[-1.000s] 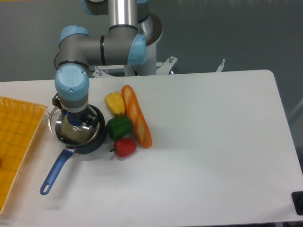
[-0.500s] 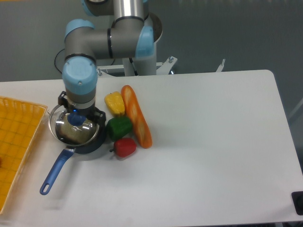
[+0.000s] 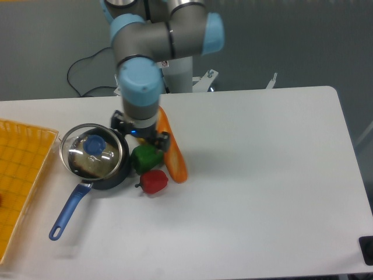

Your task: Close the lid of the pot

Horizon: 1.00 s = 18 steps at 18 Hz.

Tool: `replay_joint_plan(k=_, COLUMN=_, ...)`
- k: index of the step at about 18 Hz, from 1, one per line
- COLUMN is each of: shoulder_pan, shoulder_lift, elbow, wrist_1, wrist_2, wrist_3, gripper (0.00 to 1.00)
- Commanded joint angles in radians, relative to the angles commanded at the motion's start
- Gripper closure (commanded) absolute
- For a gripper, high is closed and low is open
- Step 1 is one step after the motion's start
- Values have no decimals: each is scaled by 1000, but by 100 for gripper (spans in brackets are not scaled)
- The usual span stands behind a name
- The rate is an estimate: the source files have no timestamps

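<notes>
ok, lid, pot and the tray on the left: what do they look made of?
Lid: looks like clear glass, since the pan shows through it, with a thin shiny metal rim and a blue, probably plastic, knob. Pot: dark, likely coated metal, with a glossy blue handle. Tray: orange with a grid pattern, probably plastic.

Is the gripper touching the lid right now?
Apart. The fixed camera shows the gripper off to the right of the lid, over the vegetables, with the lid's blue knob fully uncovered and the lid resting on the pot.
</notes>
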Motion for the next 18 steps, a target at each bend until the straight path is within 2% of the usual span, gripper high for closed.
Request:
replay_joint_plan(k=4, shoulder_pan=75, shoulder_lift=0, elbow=15, wrist_1=9, wrist_2=25, wrist_3=153, gripper=0)
replay_joint_plan(k=7, shoulder_pan=130, shoulder_lift=-5, elbow=55, wrist_1=2, wrist_2=52, wrist_3=348, gripper=0)
replay_joint_plan(k=11, shoulder_pan=206, shoulder_lift=-14, elbow=57, wrist_1=0, wrist_2=129, wrist_3=638, gripper=0)
replay_joint_plan(k=14, shoulder_pan=255, shoulder_lift=-31, elbow=69, wrist_1=6, wrist_2=129, wrist_3=727, gripper=0)
replay_joint_plan(k=18, shoulder_pan=299, shoulder_lift=-84, elbow=133, wrist_1=9, wrist_2=129, wrist_3=806, gripper=0)
